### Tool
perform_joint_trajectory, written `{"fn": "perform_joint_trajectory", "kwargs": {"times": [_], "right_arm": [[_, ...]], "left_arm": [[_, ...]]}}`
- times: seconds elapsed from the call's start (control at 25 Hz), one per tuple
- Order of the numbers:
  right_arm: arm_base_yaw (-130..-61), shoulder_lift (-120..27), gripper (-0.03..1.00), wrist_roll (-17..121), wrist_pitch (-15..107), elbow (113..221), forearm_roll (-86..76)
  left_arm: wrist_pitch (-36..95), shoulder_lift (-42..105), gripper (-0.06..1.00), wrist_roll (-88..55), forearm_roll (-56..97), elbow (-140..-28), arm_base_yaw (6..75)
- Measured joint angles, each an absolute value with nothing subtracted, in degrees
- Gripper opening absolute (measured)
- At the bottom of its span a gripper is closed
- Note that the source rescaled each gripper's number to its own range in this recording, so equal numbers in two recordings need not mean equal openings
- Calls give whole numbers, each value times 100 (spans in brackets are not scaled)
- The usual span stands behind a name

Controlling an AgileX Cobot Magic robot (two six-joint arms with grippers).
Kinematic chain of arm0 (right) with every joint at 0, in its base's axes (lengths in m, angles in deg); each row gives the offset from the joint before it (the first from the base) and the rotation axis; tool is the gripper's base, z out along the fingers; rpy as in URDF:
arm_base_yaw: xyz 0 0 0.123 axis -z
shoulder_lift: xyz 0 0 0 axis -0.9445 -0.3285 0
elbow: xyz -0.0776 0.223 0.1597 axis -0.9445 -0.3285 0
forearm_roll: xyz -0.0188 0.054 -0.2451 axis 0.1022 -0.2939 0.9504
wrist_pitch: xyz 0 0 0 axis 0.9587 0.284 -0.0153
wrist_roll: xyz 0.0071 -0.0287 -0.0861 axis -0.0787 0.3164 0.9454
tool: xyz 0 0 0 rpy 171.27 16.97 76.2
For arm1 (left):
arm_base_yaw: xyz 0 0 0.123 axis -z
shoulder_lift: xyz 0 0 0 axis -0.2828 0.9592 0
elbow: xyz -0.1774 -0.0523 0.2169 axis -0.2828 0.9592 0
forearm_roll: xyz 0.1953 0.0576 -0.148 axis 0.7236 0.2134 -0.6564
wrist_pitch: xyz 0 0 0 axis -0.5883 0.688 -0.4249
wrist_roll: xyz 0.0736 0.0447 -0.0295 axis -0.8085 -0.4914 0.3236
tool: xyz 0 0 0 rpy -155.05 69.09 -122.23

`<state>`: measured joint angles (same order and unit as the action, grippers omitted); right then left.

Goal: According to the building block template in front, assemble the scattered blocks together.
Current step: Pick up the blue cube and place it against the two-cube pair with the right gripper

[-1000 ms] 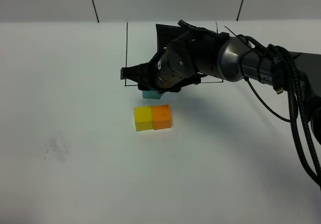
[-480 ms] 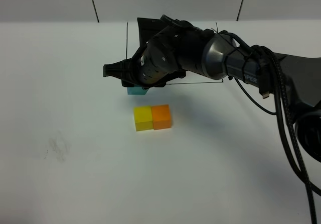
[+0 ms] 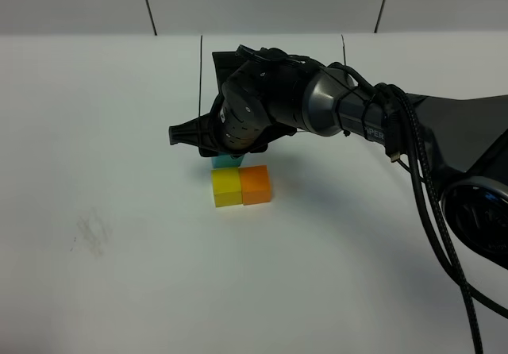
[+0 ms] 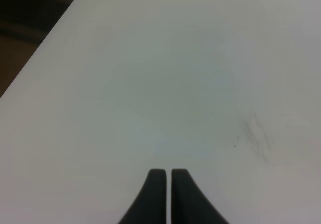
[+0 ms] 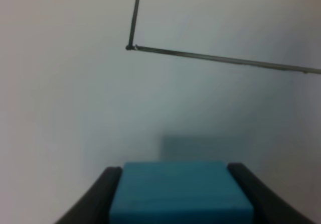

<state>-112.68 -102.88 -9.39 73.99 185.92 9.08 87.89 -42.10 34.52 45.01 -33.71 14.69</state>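
The yellow block (image 3: 226, 187) and the orange block (image 3: 255, 184) sit side by side, touching, on the white table. Just behind the yellow one, the light blue block (image 3: 226, 161) shows under my right gripper (image 3: 226, 155), which reaches in from the right. In the right wrist view the blue block (image 5: 180, 194) fills the gap between the two dark fingers (image 5: 103, 194), so my right gripper (image 5: 175, 184) is shut on it. The template's cubes are hidden behind the right arm; only its black frame (image 3: 200, 76) shows. My left gripper (image 4: 165, 176) hangs shut and empty over bare table.
A corner of the black frame (image 5: 131, 47) lies beyond the blue block. A faint grey smudge (image 3: 91, 235) marks the table at the left, the same smudge (image 4: 256, 136) showing in the left wrist view. The table's edge (image 4: 45, 48) runs past the left gripper.
My right gripper carried the blue block left along the frame's front line, then back right and nearer, down to just behind the yellow block. The yellow and orange blocks stayed put.
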Motion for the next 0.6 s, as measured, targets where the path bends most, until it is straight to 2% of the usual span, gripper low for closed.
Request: {"fn": "perform_joint_trajectory", "kwargs": {"times": [0.6], "right_arm": [[-11268,-10290,52,-986,7410,18597,940]], "left_arm": [[8789,-4210,1,3452,4501,-3371,1469]]}}
